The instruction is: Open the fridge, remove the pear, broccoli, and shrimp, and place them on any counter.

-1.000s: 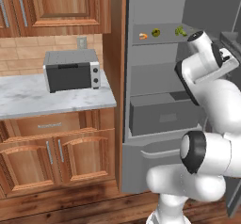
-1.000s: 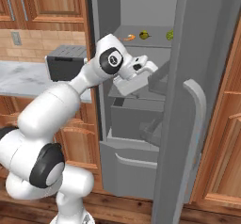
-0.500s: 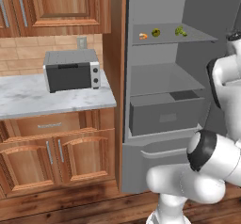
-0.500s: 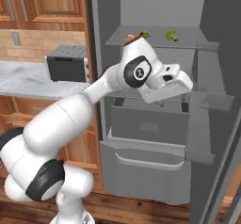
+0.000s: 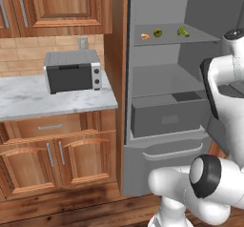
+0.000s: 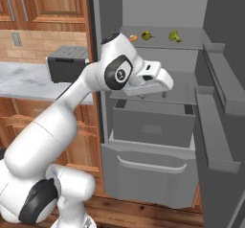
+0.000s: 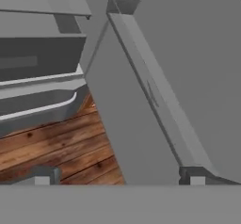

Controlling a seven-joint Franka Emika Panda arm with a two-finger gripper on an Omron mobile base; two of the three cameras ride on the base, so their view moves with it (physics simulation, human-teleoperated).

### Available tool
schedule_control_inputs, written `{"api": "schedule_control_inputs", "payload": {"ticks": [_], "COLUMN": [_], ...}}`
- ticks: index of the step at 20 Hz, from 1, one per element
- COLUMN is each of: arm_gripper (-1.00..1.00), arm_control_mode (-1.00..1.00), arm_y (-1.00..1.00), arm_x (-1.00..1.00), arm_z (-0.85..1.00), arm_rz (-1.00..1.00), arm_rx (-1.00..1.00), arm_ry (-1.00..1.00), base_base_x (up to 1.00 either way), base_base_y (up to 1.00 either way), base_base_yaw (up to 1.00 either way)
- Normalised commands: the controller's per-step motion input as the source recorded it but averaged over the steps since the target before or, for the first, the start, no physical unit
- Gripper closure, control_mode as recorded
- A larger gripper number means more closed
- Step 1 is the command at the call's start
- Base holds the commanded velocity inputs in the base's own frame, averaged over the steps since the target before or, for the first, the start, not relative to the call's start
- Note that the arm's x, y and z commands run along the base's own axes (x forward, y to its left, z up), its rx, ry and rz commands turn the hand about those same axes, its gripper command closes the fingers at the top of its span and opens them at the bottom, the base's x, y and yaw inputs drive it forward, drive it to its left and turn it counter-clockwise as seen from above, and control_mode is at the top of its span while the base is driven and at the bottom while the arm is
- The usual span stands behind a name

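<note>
Fridge (image 6: 158, 126) door open. Shrimp (image 5: 145, 36), pear (image 5: 157, 32), broccoli (image 5: 182, 31) in row on top shelf. Claw (image 7: 117, 178) released, empty, aimed down at door and floor — targets lie above, farther in; shrimp leftmost.

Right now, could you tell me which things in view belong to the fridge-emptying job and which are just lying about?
Job:
fridge, door open
shrimp
pear
broccoli, all three on the upper shelf
counter
gripper, open and empty

Just there:
toaster oven
wall outlet
</note>
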Motion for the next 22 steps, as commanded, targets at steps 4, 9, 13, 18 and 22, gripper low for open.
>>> {"api": "schedule_control_inputs", "payload": {"ticks": [4, 9, 13, 18, 22], "arm_gripper": [-1.0, -1.0, -1.0, -1.0, -1.0], "arm_control_mode": [-1.0, -1.0, -1.0, -1.0, -1.0], "arm_y": [1.0, 1.0, 1.0, 1.0, 0.9], "arm_x": [0.7, 0.58, 0.14, -0.05, -0.05], "arm_z": [-0.01, 0.28, 0.32, 0.38, 0.3], "arm_rz": [0.05, 0.0, 0.0, 0.03, 0.0], "arm_rx": [0.01, 0.18, 0.24, 0.24, 0.02], "arm_ry": [-0.02, -0.11, -0.16, -0.21, -0.13], "base_base_x": [0.0, 0.0, 0.0, 0.0, 0.0], "base_base_y": [0.0, 0.0, 0.0, 0.0, 0.0], "base_base_yaw": [0.0, 0.0, 0.0, 0.0, 0.0]}}
